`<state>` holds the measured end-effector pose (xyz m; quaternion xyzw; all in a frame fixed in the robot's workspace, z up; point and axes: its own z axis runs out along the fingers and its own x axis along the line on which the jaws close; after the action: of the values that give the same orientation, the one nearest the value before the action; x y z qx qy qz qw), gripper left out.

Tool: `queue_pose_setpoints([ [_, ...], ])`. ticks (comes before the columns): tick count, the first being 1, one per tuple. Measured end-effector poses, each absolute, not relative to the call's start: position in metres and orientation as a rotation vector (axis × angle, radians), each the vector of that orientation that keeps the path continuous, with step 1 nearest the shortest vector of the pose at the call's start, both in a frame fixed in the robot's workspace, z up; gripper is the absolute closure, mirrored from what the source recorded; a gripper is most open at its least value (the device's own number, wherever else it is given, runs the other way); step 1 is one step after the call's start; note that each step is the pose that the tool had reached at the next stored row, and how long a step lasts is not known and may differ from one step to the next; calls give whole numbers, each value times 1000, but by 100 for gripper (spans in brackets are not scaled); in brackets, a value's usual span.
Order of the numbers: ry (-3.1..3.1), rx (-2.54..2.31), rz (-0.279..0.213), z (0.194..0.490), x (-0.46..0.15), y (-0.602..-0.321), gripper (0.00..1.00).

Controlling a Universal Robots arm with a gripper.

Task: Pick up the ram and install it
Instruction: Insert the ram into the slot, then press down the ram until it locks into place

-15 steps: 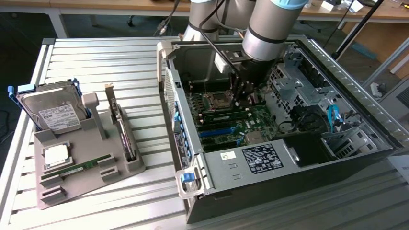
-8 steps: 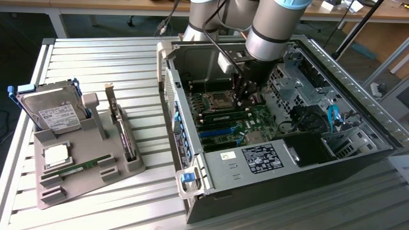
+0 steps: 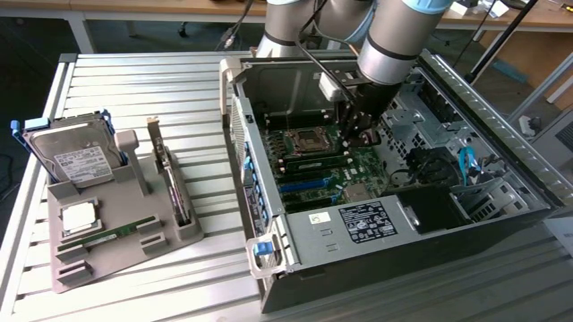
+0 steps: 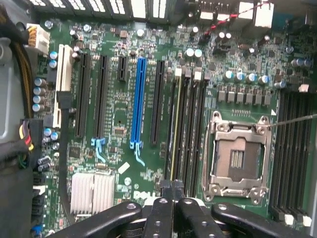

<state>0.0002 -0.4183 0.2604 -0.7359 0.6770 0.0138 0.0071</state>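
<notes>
This is a robotics or electronics lab set up for computer assembly. An opened desktop computer case (image 3: 394, 201) lies on a slatted metal workbench (image 3: 134, 74), its motherboard (image 4: 148, 99) and empty processor socket (image 4: 239, 158) exposed. At nine o'clock from the case, a grey fixture tray (image 3: 107, 235) holds a hard drive (image 3: 76, 157) and other parts, and wooden benches (image 3: 161, 8) run along twelve o'clock.

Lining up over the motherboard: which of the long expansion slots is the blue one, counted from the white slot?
It is the fourth from the white slot: the blue slot, with black slots on either side and a pale blue latch at its end.
</notes>
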Motion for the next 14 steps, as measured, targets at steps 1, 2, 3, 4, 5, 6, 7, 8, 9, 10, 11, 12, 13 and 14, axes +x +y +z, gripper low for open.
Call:
queue_pose_setpoints([
  [1,2119,-2304,48,260,8,-418,89],
  [2,2121,-2305,53,260,15,-418,89],
  [3,2121,-2306,54,260,16,-418,89],
  [4,2122,-2306,55,260,17,-418,89],
  [5,2122,-2306,55,260,17,-418,89],
  [6,2122,-2306,55,260,17,-418,89],
  [7,2122,-2306,55,260,17,-418,89],
  [8,2122,-2306,55,260,17,-418,89],
  [9,2122,-2306,55,260,17,-418,89],
  [10,2122,-2306,55,260,17,-418,89],
  [11,2122,-2306,55,259,17,-418,89],
  [12,2122,-2306,55,257,17,-418,89],
  [13,2124,-2304,55,254,17,-418,89],
  [14,2136,-2293,55,251,17,-417,89],
])
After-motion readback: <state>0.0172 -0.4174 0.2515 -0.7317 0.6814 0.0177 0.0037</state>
